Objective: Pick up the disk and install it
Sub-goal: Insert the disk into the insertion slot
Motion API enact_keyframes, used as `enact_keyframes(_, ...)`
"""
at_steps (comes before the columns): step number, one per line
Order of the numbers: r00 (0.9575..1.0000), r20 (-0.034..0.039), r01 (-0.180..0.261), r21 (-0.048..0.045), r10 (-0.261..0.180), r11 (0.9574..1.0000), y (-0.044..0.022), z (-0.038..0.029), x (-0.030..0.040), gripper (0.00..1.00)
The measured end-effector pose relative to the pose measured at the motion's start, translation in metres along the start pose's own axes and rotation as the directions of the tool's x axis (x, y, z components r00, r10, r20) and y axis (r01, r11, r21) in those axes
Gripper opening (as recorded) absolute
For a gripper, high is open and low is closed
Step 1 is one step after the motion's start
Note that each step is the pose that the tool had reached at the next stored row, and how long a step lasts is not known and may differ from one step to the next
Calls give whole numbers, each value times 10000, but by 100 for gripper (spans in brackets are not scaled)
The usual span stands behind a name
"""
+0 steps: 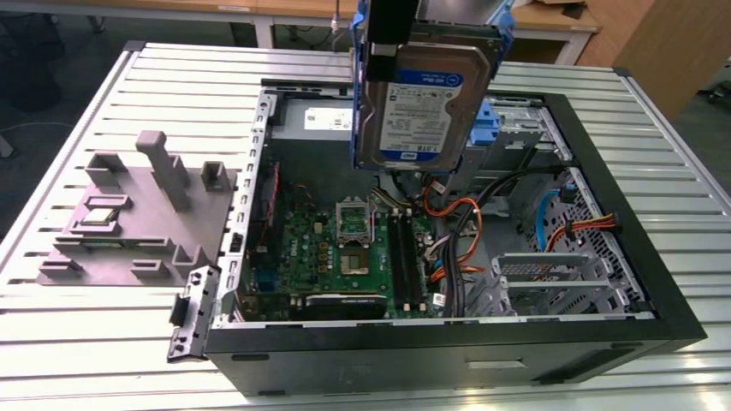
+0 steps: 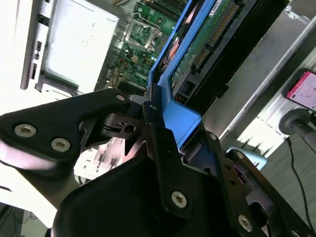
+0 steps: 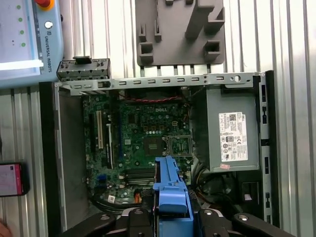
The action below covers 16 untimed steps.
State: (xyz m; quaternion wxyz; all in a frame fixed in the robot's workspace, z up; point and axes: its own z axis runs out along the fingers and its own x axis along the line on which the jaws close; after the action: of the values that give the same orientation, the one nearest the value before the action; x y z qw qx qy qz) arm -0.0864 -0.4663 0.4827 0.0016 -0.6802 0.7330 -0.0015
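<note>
Slatted metal tabletop [image 1: 651, 120] carried an open computer case [image 1: 457, 360], with wooden furniture [image 1: 668, 38] in the room behind the case. Beside the case, toward the exterior view's left, lay a grey moulded fixture [image 1: 137, 214]. The tool [image 2: 150, 111] pointed down over the case, its fingers clamped on the blue carrier of the disk [image 1: 423, 103]. The disk hung upright, label facing outward, above the case's motherboard [image 1: 342, 248]. In the first wrist view its blue edge sat over the case interior, near the power supply [image 3: 232, 131].

exterior view: high oblique over case [image 1: 457, 351] | both wrist views: close above motherboard [image 3: 138, 133]
</note>
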Motion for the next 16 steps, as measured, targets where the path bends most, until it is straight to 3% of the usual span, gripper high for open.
enact_keyframes(4, 10000, -6, 0, 0, 0, 10000, -19, 1, 90, 37)
enact_keyframes(11, 10000, -12, 0, 0, 0, 10000, -210, 3, 89, 37)
enact_keyframes(16, 10000, -16, 0, 0, 0, 10000, -232, 12, 121, 37)
